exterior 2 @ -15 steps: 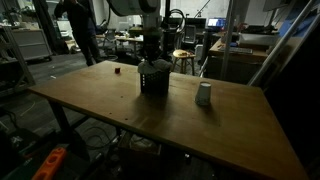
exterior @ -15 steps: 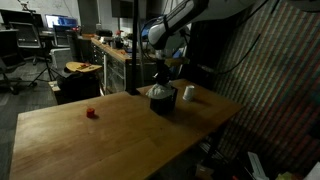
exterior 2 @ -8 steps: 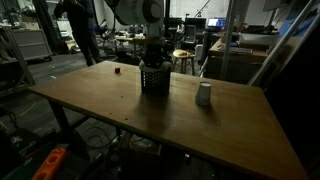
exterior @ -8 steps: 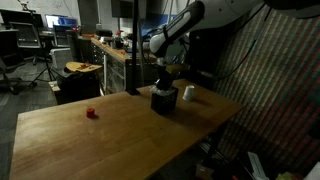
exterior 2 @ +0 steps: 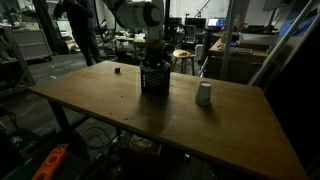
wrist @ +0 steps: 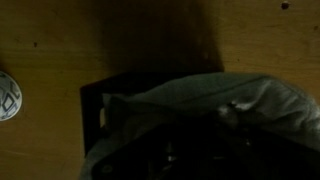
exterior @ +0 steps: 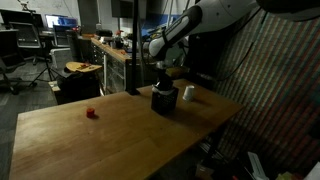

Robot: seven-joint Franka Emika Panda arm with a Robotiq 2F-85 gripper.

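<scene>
The gripper (exterior: 162, 81) is hanging right over the black mesh bin (exterior: 163, 100), w/ its tip dipping to the rim. The bin is sitting toward the far side of the table (exterior: 100, 140), w/ the white cup (exterior: 188, 93) just beside it and the small red obj (exterior: 91, 113) well apart. Fingers are pressing together, prob pinching the grey cloth (wrist: 200, 100) that's draping over the bin mouth, but the wrist view is too dark to be sure. The cloth is looking soft, light and floppy, likely snagging on the mesh. Taking a bunched fold near its middle seems best.
</scene>
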